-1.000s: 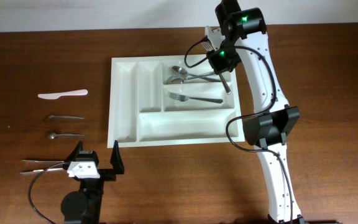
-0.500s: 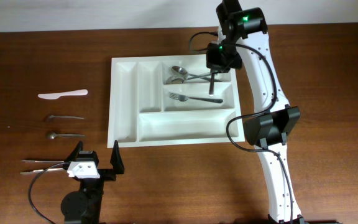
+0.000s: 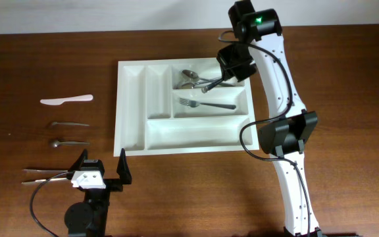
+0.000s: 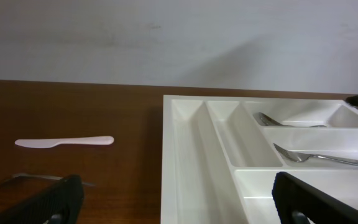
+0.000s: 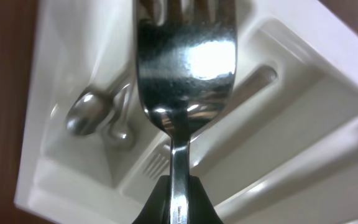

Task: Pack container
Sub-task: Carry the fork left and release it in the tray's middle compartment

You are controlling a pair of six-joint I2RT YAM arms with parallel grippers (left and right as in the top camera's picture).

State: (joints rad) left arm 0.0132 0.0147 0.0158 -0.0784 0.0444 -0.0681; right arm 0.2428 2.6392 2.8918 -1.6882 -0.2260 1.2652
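The white cutlery tray (image 3: 131,99) lies in the middle of the table. Its top long compartment holds spoons (image 3: 189,78) and its middle one a fork (image 3: 206,103). My right gripper (image 3: 232,64) hovers over the right end of the top compartment, shut on the handle of a metal fork (image 5: 182,62). In the right wrist view the fork's head points away from the jaws (image 5: 178,193), above the spoons (image 5: 89,118). My left gripper (image 3: 101,172) is open and empty at the table's front left. In its own view the jaws (image 4: 179,211) face the tray (image 4: 191,143).
Left of the tray lie a white plastic knife (image 3: 66,100), two small spoons (image 3: 69,123) (image 3: 68,141) and thin metal cutlery (image 3: 43,175) beside the left gripper. The knife also shows in the left wrist view (image 4: 64,142). The right arm's base stands right of the tray.
The right gripper has turned the fork over the right end of the top long compartment. The left arm has not moved.
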